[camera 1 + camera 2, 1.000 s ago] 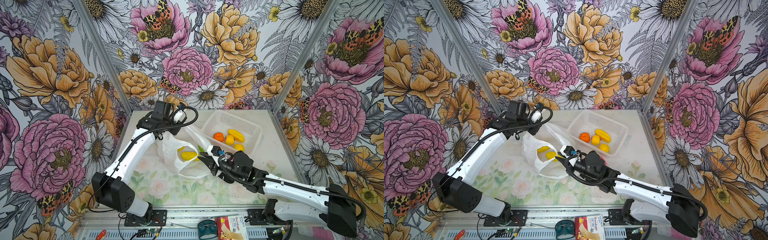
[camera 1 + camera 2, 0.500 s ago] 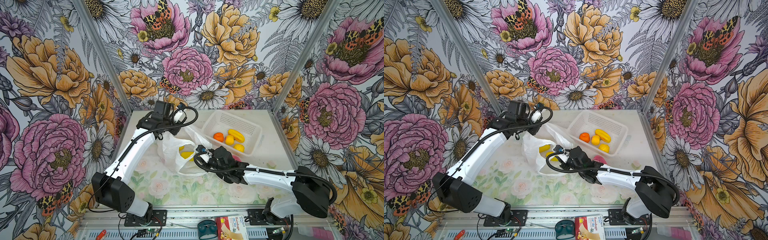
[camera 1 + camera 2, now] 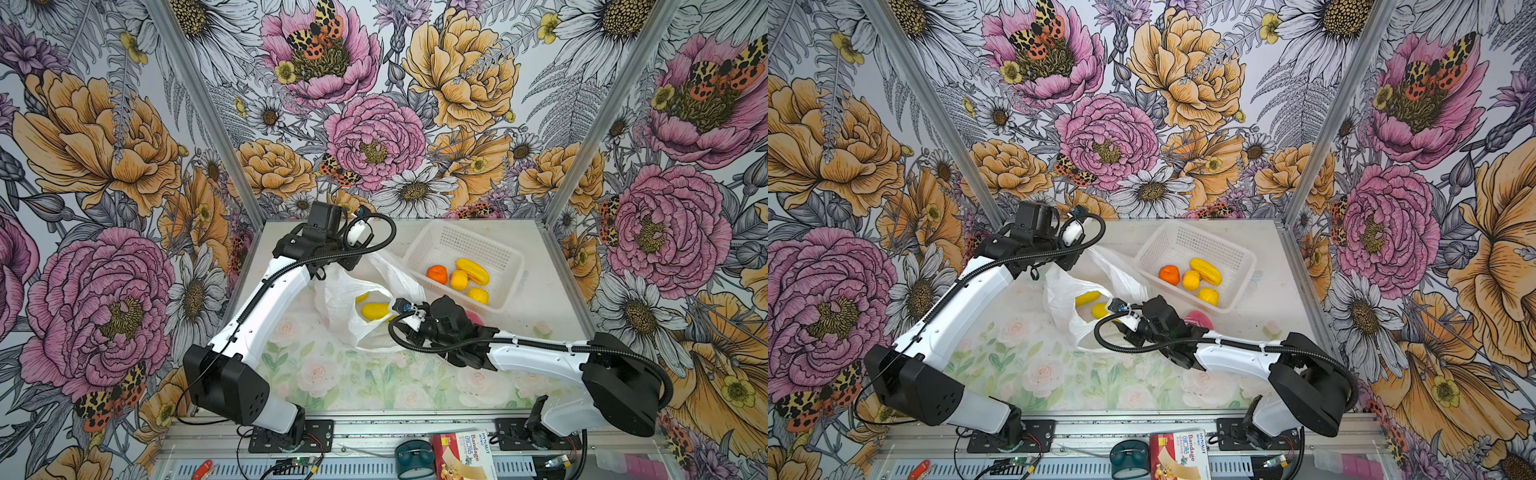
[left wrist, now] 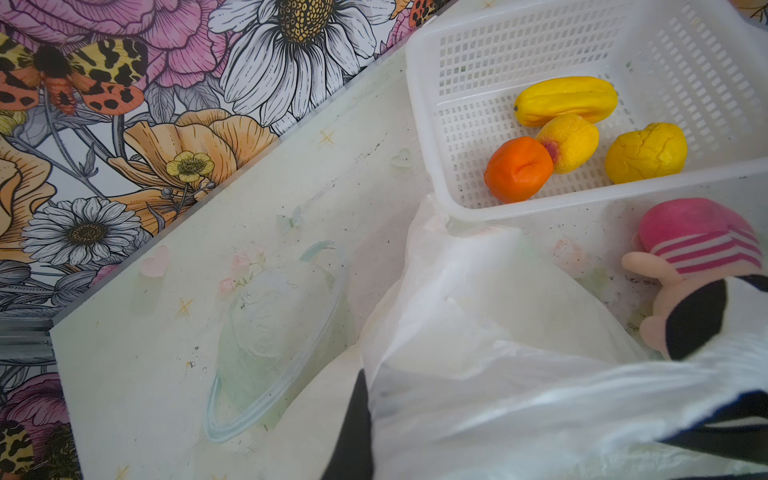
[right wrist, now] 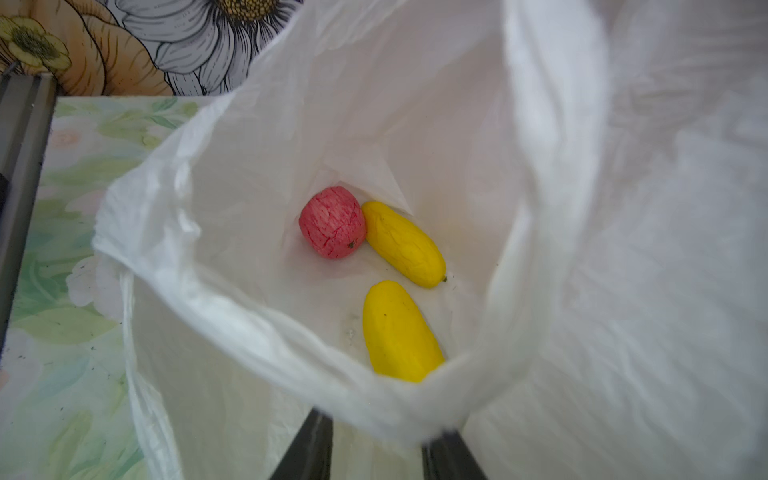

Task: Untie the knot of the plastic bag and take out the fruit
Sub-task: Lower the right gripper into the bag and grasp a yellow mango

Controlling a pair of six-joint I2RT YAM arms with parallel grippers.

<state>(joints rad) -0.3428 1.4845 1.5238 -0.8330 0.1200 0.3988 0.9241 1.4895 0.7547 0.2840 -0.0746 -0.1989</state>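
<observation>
right pincer [image 5: 380, 422] fingers apart at plastic bag [image 5: 291, 145] mouth | nearest yellow fruit [image 5: 399, 332] dead ahead inside, lying lengthwise along its reach | left pincer [image 3: 328, 270] pinched on bag rim

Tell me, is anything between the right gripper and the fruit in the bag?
Only the near rim of the bag: it sags across just ahead of the right gripper, covering the end of the closer yellow fruit. The pink fruit lies uncovered beyond.

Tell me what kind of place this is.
Probably a robot lab booth: two arms bolted to a metal rail, flower-print panels walling a small table, toy fruit in a basket.
</observation>
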